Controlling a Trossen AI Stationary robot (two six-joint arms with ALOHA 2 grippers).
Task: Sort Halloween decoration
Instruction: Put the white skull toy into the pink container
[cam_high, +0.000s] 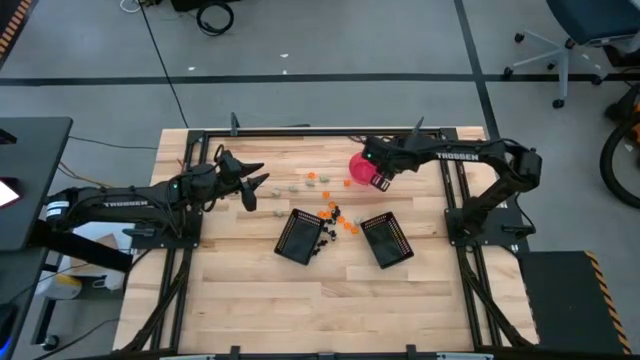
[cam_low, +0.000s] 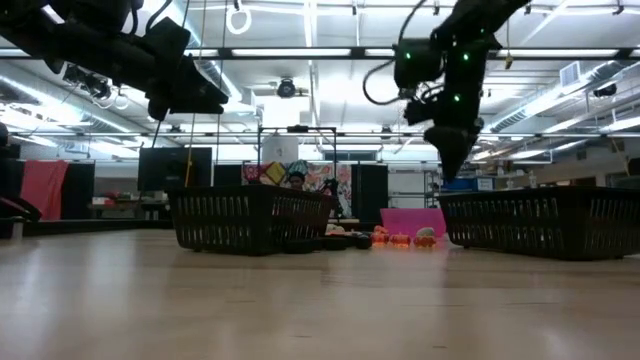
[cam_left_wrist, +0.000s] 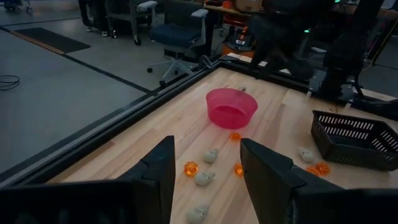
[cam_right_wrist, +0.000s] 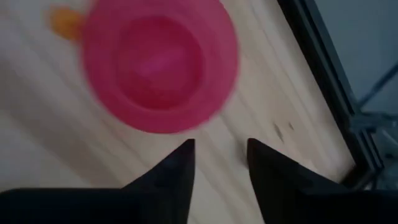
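While small orange, pale grey and black decorations (cam_high: 330, 210) lie scattered from above between two black baskets (cam_high: 300, 236) and a pink bowl (cam_high: 360, 168), the left gripper (cam_left_wrist: 205, 180) hangs open over grey pieces, and the right gripper (cam_right_wrist: 221, 158) gapes empty beside the bowl.

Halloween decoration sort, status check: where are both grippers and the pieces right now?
Left gripper open, empty, over grey-white pieces. Right gripper open, empty, beside pink bowl. Orange pieces loose between the black mesh baskets. Nothing obstructing.
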